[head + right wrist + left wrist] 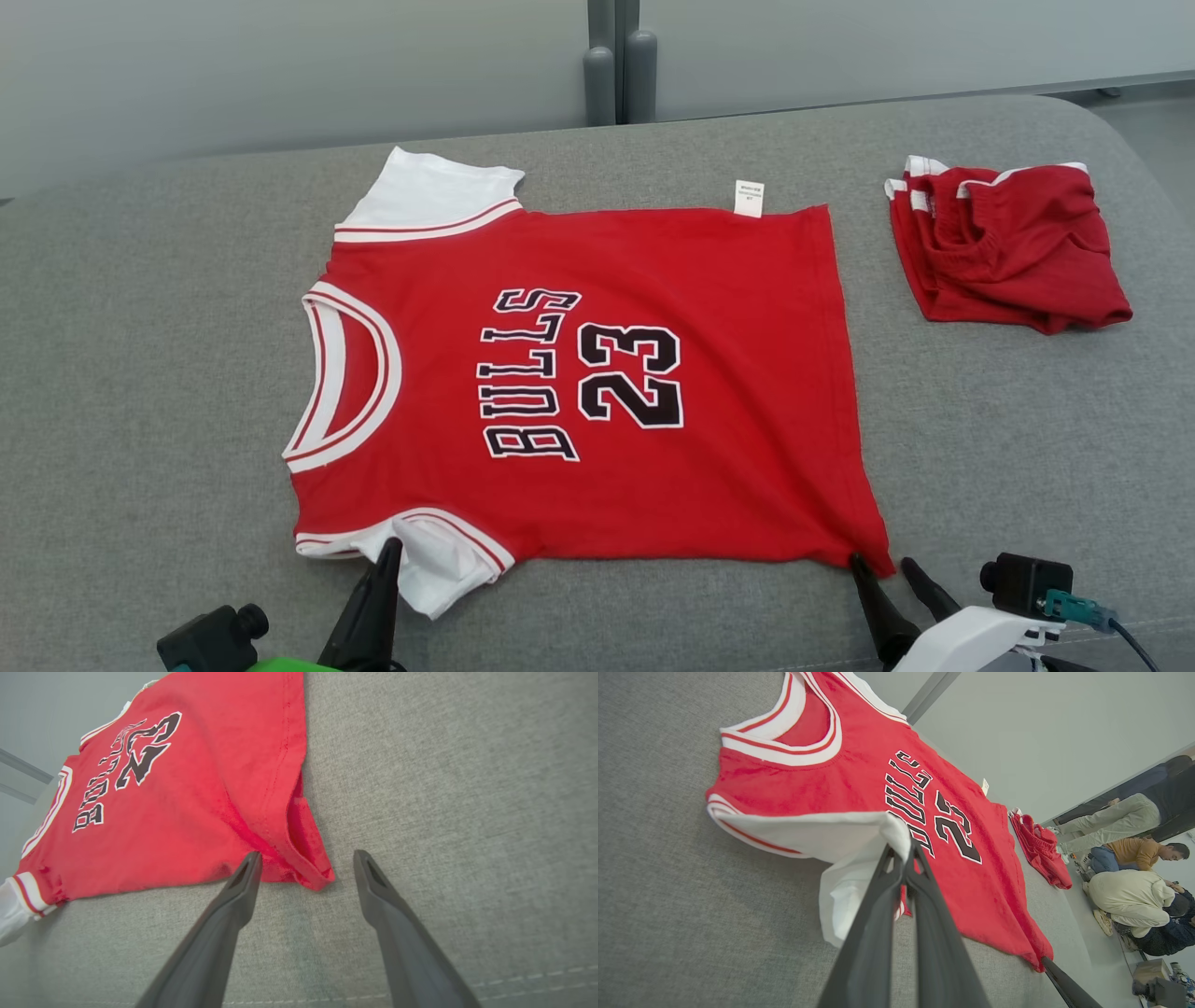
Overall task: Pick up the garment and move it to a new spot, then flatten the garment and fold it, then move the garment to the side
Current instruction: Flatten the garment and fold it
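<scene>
The garment (747,420) is a red jersey with white trim and "BULLS 23" on its front. It lies spread flat on the grey cushion (140,373), neck toward the left. My left gripper (390,551) is shut on the near white sleeve (439,560). In the left wrist view the sleeve (840,835) is pinched at the gripper (903,851) and lifted a little off the garment (859,779). My right gripper (880,563) stands open at the near hem corner. In the right wrist view the corner of the garment (187,812) lies between the gripper's (307,856) spread fingers.
A folded pair of red shorts (1008,247) lies at the cushion's far right, also in the left wrist view as the shorts (1038,851). A grey post (621,65) stands behind the cushion. People (1129,896) sit on the floor beyond the right end.
</scene>
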